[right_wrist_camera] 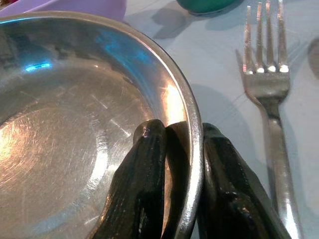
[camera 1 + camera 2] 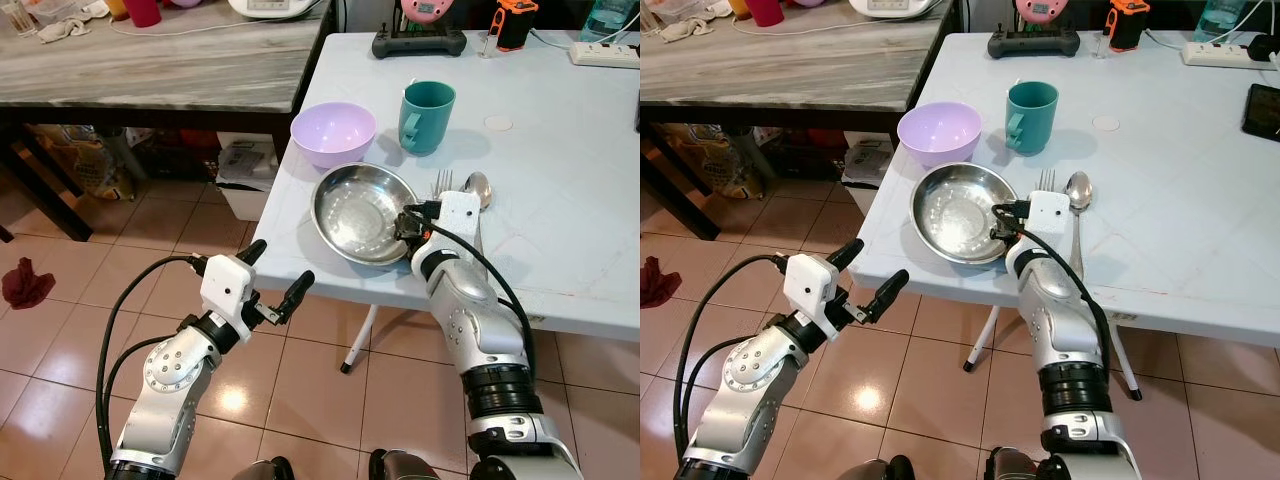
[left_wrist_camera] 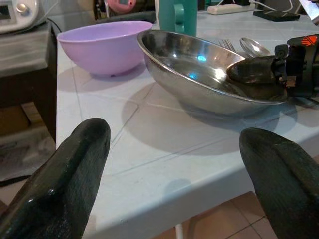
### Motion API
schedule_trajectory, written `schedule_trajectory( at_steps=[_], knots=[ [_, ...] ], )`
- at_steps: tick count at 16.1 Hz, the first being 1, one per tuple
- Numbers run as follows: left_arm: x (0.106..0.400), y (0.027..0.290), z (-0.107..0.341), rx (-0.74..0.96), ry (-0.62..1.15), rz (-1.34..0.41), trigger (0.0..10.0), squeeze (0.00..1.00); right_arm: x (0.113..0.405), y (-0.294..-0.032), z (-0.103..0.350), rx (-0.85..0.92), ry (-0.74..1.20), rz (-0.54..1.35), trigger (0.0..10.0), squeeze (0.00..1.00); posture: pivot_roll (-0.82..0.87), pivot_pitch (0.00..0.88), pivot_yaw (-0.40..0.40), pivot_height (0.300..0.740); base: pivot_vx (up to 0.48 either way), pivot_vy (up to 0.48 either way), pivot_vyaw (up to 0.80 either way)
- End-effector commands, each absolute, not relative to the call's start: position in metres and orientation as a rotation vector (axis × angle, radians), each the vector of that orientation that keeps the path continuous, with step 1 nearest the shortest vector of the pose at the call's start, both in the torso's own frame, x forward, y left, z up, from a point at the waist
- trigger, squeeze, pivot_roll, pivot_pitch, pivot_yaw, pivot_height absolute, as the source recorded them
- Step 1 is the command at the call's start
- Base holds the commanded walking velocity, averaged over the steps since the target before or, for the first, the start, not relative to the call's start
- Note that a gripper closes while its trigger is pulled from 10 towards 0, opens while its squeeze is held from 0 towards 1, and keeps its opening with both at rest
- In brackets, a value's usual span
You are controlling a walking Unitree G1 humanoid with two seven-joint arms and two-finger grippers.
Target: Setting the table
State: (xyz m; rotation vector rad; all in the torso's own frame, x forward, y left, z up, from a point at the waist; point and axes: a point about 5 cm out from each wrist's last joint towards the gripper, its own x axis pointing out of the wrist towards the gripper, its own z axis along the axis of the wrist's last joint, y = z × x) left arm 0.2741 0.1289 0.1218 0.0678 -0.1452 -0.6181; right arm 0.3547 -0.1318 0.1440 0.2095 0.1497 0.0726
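Note:
A shallow steel bowl (image 2: 355, 212) sits near the front left corner of the white table (image 2: 560, 180). My right gripper (image 2: 409, 220) is shut on the steel bowl's right rim (image 1: 192, 149), one finger inside and one outside. Just right of it lie a fork (image 2: 444, 181) and a spoon (image 2: 479, 188). Behind the steel bowl stand a lilac bowl (image 2: 333, 132) and a teal mug (image 2: 427, 116). My left gripper (image 2: 278, 275) hangs open in front of the table's edge, over the floor, holding nothing.
A grey wooden table (image 2: 160, 55) stands at the left with clutter beneath it. At the white table's far edge lie a black controller (image 2: 418, 43), an orange tool (image 2: 515, 22) and a power strip (image 2: 604, 54). A red cloth (image 2: 27, 281) lies on the tiled floor.

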Motion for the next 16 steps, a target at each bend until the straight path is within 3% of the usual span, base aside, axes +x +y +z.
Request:
schedule_trajectory(
  at_steps=[1,4,5,6,16],
  knots=[
    [0.275,0.131,0.120,0.097,-0.135,-0.624,10.0,0.00,0.353,-0.133,0.137,0.230,0.196,0.047,0.0,0.00,-0.22,0.138,0.099,0.740,0.000,0.000,0.00],
    [0.280,0.136,0.122,0.098,-0.154,-0.564,10.0,0.00,0.350,-0.136,0.146,0.298,0.167,0.025,0.0,0.00,-0.22,0.134,0.090,0.740,0.000,0.000,0.00],
    [0.284,0.138,0.122,0.100,-0.158,-0.519,10.0,0.00,0.346,-0.137,0.150,0.305,0.137,0.024,7.9,0.00,-0.23,0.131,0.088,0.740,0.000,0.000,0.00],
    [0.290,0.142,0.123,0.079,-0.153,-0.468,10.0,0.00,0.340,-0.139,0.158,0.280,0.072,0.031,10.0,0.00,-0.23,0.126,0.084,0.740,0.000,0.000,0.00],
    [0.310,0.138,0.128,0.062,-0.183,-0.438,10.0,0.00,0.333,-0.145,0.156,0.274,0.049,0.001,10.0,0.00,-0.26,0.099,0.089,0.740,0.000,0.000,0.00]
  ],
)
